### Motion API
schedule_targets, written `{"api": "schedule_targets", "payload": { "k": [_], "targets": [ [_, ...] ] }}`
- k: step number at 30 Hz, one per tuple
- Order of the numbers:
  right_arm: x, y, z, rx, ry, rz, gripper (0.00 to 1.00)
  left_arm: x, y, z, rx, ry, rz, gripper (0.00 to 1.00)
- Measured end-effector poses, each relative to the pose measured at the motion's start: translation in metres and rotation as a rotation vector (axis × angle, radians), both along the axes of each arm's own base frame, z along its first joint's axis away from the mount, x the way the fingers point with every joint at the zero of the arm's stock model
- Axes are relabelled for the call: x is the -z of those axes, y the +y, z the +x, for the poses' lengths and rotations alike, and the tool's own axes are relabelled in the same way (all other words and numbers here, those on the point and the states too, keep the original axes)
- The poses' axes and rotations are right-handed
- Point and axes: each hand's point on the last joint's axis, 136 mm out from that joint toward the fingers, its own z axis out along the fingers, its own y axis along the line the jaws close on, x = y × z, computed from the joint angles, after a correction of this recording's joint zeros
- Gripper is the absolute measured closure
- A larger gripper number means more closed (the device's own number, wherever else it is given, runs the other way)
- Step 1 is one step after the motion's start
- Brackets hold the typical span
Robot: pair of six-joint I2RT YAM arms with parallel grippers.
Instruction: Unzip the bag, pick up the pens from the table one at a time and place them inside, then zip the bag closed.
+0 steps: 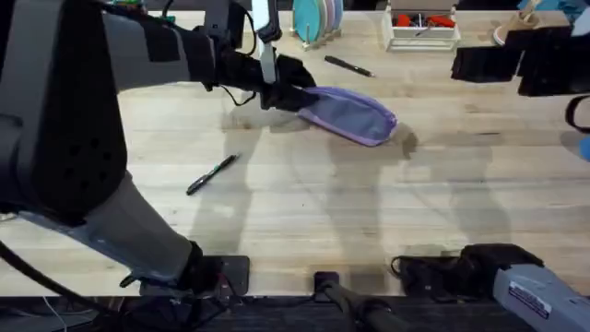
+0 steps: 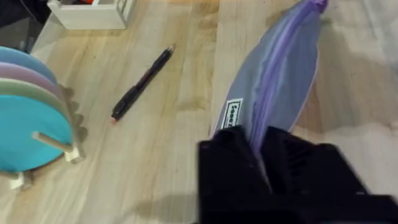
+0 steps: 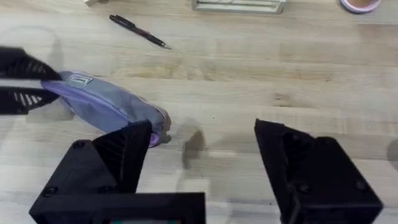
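Observation:
The lavender bag (image 1: 352,114) lies at the back middle of the table (image 1: 304,212), with its zipper line running along its top. My left gripper (image 1: 277,90) is shut on the bag's left end; in the left wrist view the black fingers (image 2: 230,155) pinch the bag (image 2: 273,81) at the zipper. One black pen with a green mark (image 1: 212,173) lies toward the front left. A second pen (image 1: 348,65) lies behind the bag, also seen as the pen (image 2: 142,84) and the pen (image 3: 138,30). My right gripper (image 3: 204,129) is open, short of the bag (image 3: 106,102) and holding nothing.
A rack of coloured plates (image 1: 318,18) stands at the back, close to the left gripper. A white rack with red tools (image 1: 422,26) sits to its right. My right gripper's black fingers occupy the back right corner. The right arm's base (image 1: 516,281) is at the front right.

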Motion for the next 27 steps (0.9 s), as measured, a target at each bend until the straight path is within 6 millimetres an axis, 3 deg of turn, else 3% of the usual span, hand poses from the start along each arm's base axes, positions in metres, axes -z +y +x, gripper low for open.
{"api": "schedule_targets", "payload": {
  "k": [1, 2, 14, 20, 21, 27],
  "targets": [
    [0.0, 0.0, 0.0, 0.0, 0.0, 0.0, 0.006, 0.0, 0.0, -0.001, 0.0, 0.004, 0.0, 0.922],
    [0.0, 0.0, 0.0, 0.0, 0.0, 0.0, 0.006, 0.001, -0.001, -0.001, 0.004, 0.003, 0.002, 0.945],
    [0.0, 0.001, 0.0, 0.001, 0.0, 0.012, 0.005, 0.002, -0.001, -0.001, 0.004, 0.005, 0.003, 0.957],
    [0.001, 0.021, -0.003, -0.072, 0.014, 0.101, 0.005, 0.002, -0.001, -0.001, 0.004, 0.005, 0.003, 0.957],
    [0.003, 0.032, -0.008, -0.117, 0.035, 0.152, 0.005, 0.002, -0.001, -0.001, 0.004, 0.005, 0.003, 0.957],
    [0.014, 0.052, -0.029, -0.197, 0.131, 0.239, 0.005, 0.002, -0.001, -0.001, 0.004, 0.005, 0.003, 0.957]
  ]
}}
